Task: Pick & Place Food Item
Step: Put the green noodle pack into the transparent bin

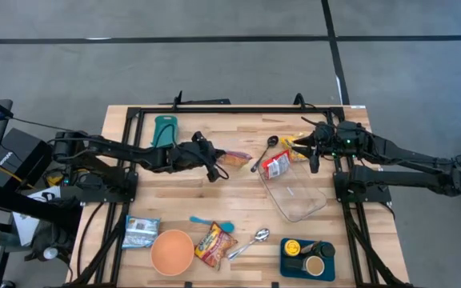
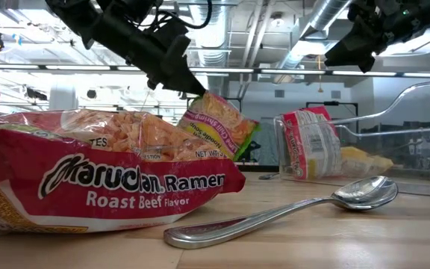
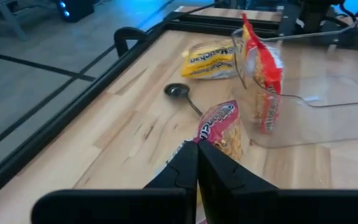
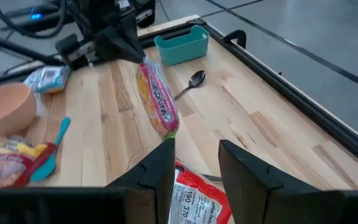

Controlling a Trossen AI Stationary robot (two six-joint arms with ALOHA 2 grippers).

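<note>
My left gripper (image 1: pixel 214 166) is over the table's middle, shut on a pink-and-green noodle packet (image 2: pixel 216 123), which also shows in the right wrist view (image 4: pixel 157 99). My right gripper (image 4: pixel 194 163) is partly open and hangs above the far right of a clear container (image 1: pixel 298 196). A red packet (image 1: pixel 276 166) stands leaning at that container's far left wall, below the fingers and apart from them. A yellow packet (image 3: pixel 213 53) lies on the table beyond the container. My left gripper pinches the noodle packet's sealed end (image 2: pixel 200 96) between its two shut fingers (image 3: pixel 191 165). The fingers come from the table's left, slanting down. The packet hangs tilted below and ahead of them; its lower end (image 4: pixel 166 127) looks clear of the table.
A black spoon (image 1: pixel 266 148) and a teal bin (image 1: pixel 165 130) lie at the far side. Near the front edge are a Maruchan ramen packet (image 2: pixel 88 175), a metal spoon (image 2: pixel 297 205), an orange bowl (image 1: pixel 171 251), a blue spatula (image 1: pixel 211 223), a silver packet (image 1: pixel 141 232) and a blue tray (image 1: pixel 307 258).
</note>
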